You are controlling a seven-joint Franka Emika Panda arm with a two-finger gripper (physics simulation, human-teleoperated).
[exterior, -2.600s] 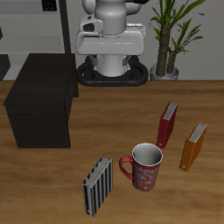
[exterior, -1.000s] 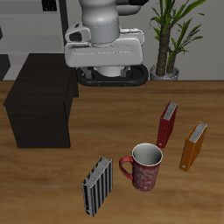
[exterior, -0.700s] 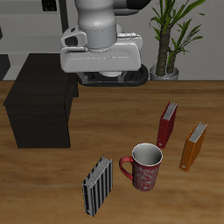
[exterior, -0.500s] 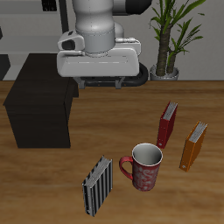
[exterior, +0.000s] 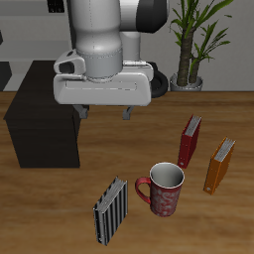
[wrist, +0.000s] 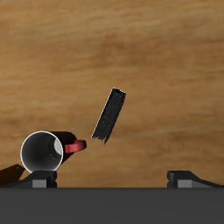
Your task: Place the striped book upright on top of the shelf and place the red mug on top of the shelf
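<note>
Above the table, my gripper has swung forward from the base, fingers apart and holding nothing. Striped book stands near the front edge beside the red mug; the shelf top is bare, so I judge neither placement begun.

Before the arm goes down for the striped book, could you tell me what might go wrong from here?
The striped book stands on edge, thin, so a slightly off grasp may topple it. The red mug sits right beside it, handle toward the book, and a finger of the open gripper could knock it.
</note>
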